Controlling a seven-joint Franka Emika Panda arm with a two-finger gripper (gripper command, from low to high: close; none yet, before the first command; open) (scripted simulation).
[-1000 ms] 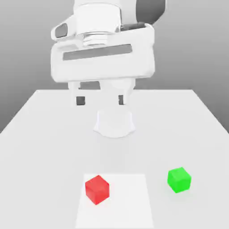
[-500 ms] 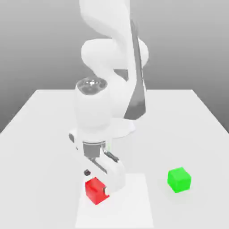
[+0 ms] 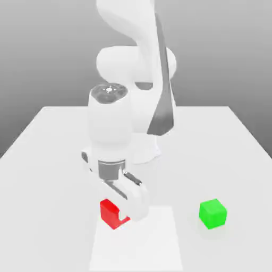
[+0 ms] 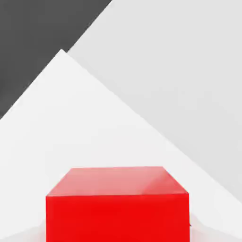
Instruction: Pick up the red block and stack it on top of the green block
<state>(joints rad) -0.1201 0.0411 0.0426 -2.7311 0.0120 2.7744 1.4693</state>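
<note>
- The red block (image 3: 110, 211) is held just above the tabletop (image 3: 48, 159) toward its near edge, over a paler square patch (image 3: 154, 244); the hand view shows it close up, flat-faced and square-edged (image 4: 117, 208).
- The pincer (image 3: 123, 215) is down at the red block with its jaws drawn in to the block's width; we judge it closed on the block's opposite side faces.
- We judge the red block rigid and light, its matte faces giving fair friction; a hold across two parallel faces, near mid-height, should keep it level.
- The green block (image 3: 213, 213) stands apart, toward the exterior view's right, equally near the tabletop's near edge.
- Its flat top is a small target, so we expect the red block must be centred squarely before release.
</note>
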